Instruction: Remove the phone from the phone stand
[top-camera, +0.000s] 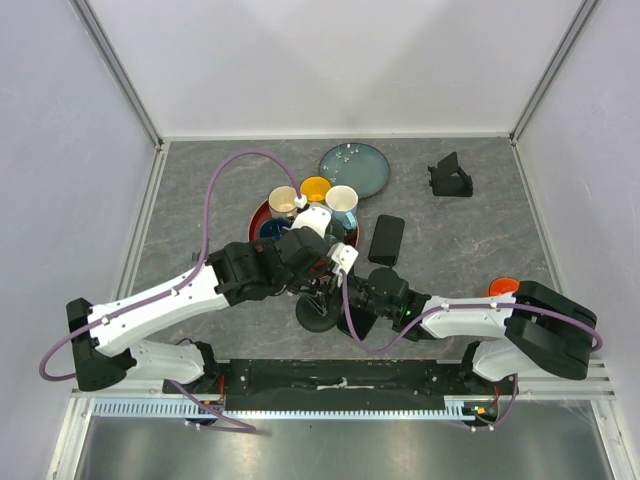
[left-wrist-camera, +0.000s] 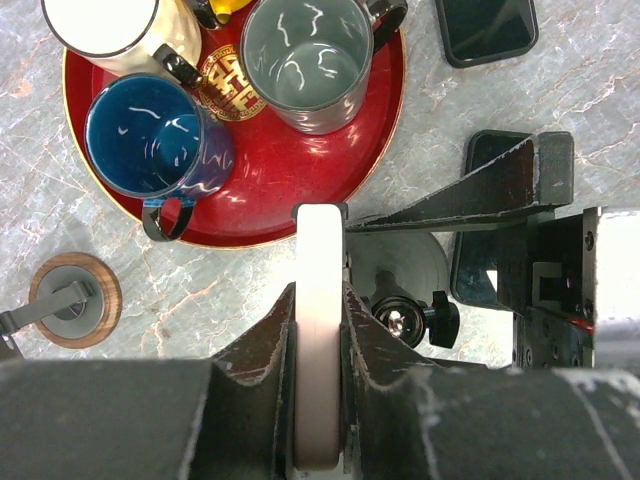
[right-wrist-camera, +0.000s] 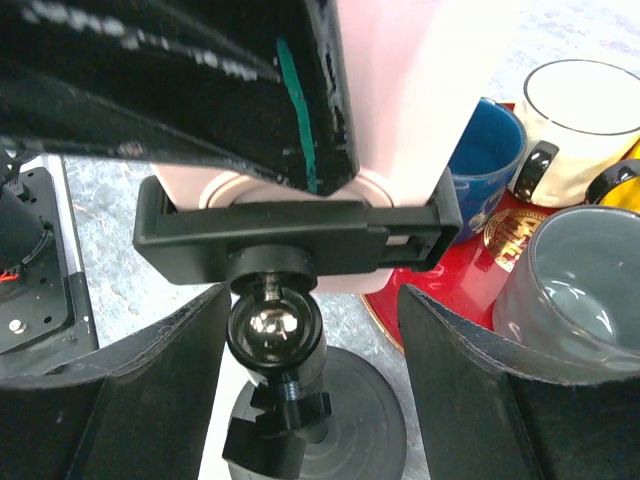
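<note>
Left jaws clamped, right jaws apart

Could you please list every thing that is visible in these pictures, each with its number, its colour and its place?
phone: 1, white, clamped in the phone stand
phone stand: 1, black, round base, beside the tray
second phone: 1, black, flat on the table, right of the tray
empty stand: 1, black, far right
tray: 1, red, middle of the table
mugs: 5, blue, grey, cream, yellow, light blue, on the tray
plate: 1, teal, behind the tray
coaster: 1, wooden rim, beside the tray
orange thing: 1, partly hidden by the right arm
table: 1, grey marble
left gripper: shut on the phone
right gripper: open around the stand's stem
</note>
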